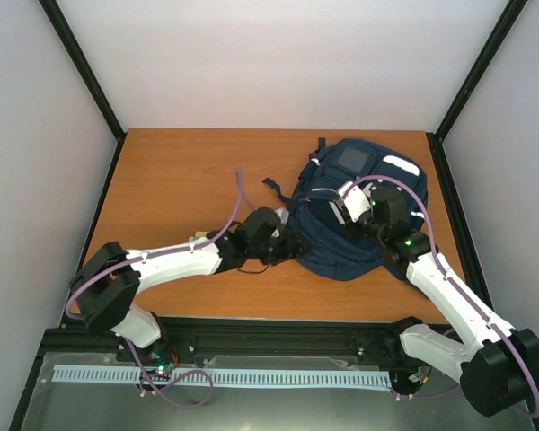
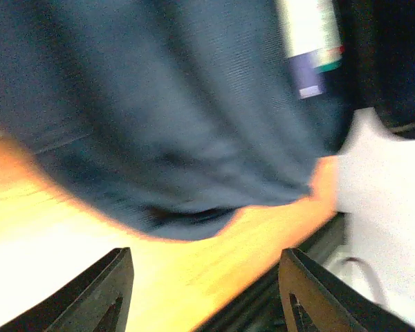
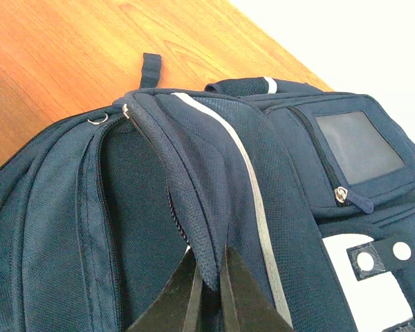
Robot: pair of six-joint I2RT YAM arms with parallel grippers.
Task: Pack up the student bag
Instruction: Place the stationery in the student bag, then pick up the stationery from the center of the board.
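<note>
Between R gripper (image 3: 207, 277) jaws, fold of backpack (image 3: 48, 228) by its zip pinched tight, L gripper (image 2: 206, 257) jaws wide apart, backpack's edge just ahead of them, resting on table (image 2: 55, 232)

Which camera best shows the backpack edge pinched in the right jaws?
Right wrist: the striped zip edge of the backpack fills the frame, sharp, clamped between the shut right jaws. Top external shows the whole backpack, but the right arm hides that edge. Left wrist gives only blurred navy fabric above the table.
</note>
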